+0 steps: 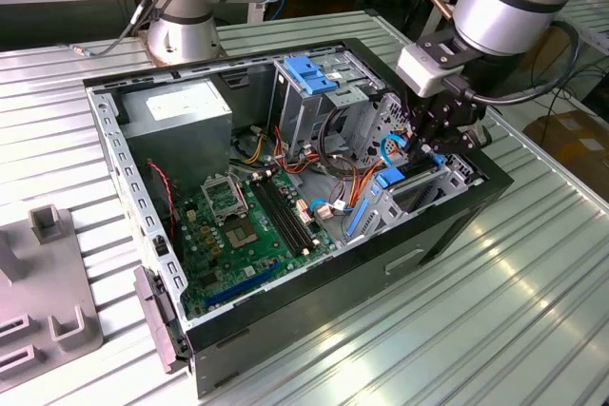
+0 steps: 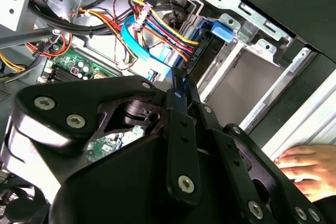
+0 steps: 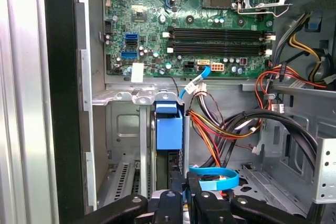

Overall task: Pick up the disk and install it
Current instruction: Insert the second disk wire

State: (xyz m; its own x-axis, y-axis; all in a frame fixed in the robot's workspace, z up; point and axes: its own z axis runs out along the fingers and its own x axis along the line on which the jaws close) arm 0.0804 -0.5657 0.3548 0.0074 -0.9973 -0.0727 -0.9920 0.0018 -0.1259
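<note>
- One disk point(image 3: 169, 132) stands on edge in a metal bay of the open computer case point(image 1: 457, 225); its blue carrier rail faces up and its dark body goes down into the slot.
- In the exterior view the disk point(image 1: 392, 179) sits in the bay at the case's front corner, on the exterior view's right, directly under the gripper point(image 1: 433, 149).
- In the first wrist view the gripper point(image 3: 190, 195) has its black fingers point(image 3: 169, 203) drawn close together beside the near end of the disk, not gripping it.
- In the second wrist view the fingers point(image 2: 181, 95) come together by the dark near end of the disk point(image 2: 202, 45).
- A light blue flat cable point(image 3: 212, 178) loops just beside the fingers.
- A person's hand point(image 2: 307, 163) rests outside the case, near its black edge.
- The green motherboard point(image 1: 243, 230) lies on the case floor, well apart from the disk.
</note>
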